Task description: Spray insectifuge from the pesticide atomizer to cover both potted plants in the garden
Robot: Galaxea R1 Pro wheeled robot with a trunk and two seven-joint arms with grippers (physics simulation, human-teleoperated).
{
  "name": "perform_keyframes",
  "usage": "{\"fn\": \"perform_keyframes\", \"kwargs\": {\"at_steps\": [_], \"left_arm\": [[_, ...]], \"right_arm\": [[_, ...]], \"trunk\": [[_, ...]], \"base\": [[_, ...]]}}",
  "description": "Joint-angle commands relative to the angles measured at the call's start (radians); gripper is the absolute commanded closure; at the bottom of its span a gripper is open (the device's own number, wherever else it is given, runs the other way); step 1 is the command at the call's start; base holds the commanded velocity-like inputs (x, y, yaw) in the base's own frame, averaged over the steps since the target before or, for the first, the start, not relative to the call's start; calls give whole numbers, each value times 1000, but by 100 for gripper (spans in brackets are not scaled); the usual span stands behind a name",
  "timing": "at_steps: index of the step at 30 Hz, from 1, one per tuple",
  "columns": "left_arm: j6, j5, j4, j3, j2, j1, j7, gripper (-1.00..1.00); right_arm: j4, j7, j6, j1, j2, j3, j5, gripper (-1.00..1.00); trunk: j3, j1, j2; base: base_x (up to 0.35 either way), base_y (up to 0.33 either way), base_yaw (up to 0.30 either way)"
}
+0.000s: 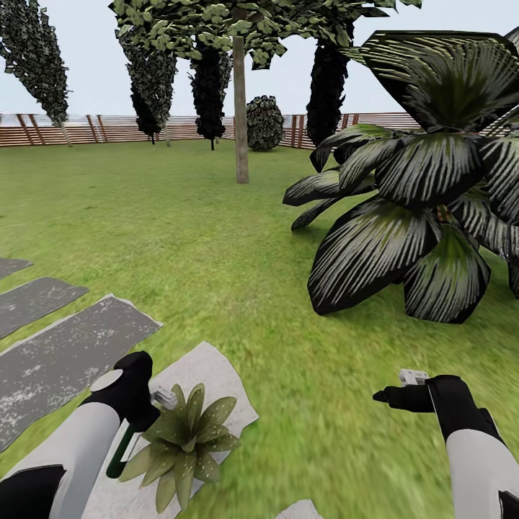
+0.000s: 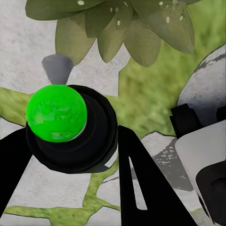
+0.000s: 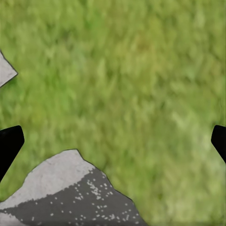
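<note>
At lower left, the left end effector (image 2: 70, 141) clamps the atomizer (image 2: 57, 113), nozzle aimed at the plant (image 1: 184, 436) for spraying; the right end effector (image 3: 113, 141) hangs apart, idle.

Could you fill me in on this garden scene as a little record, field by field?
Setting: grass lawn with grey paving slabs, wooden fence
Left gripper: shut on atomizer, green and black
Right gripper: open, over grass
Nearest plant: small speckled potted plant, beside the left gripper
Big plant: dark palm, ahead and right
</note>
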Motion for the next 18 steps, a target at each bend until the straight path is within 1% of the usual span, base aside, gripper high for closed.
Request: {"fn": "perform_keyframes", "kwargs": {"at_steps": [1,3,5,11,13,14,18], "left_arm": [[5,-10,-1,4,-1,0,-9,100],[5,-9,6,4,-1,0,-9,100],[3,-8,44,4,-1,0,-8,100],[3,-7,98,4,-1,0,-8,100],[3,-5,125,5,-1,0,-9,100],[3,-4,157,5,-1,0,-9,100],[3,-2,202,6,-1,0,-9,100]], "right_arm": [[-1,10,1,-1,1,-4,10,-100],[-1,10,1,-1,1,-4,10,-100],[-1,10,1,-1,1,-4,10,-100],[-1,10,1,-1,1,-4,10,-100],[-1,10,1,-1,1,-4,10,-100],[-1,10,1,-1,1,-4,10,-100],[-1,10,1,-1,1,-4,10,-100]], "trunk": [[-1,0,0],[-1,0,0],[-1,0,0],[-1,0,0],[-1,0,0],[-1,0,0],[-1,0,0]], "base": [[0,0,0],[0,0,0],[0,0,0],[0,0,0],[0,0,0],[0,0,0],[0,0,0]]}}
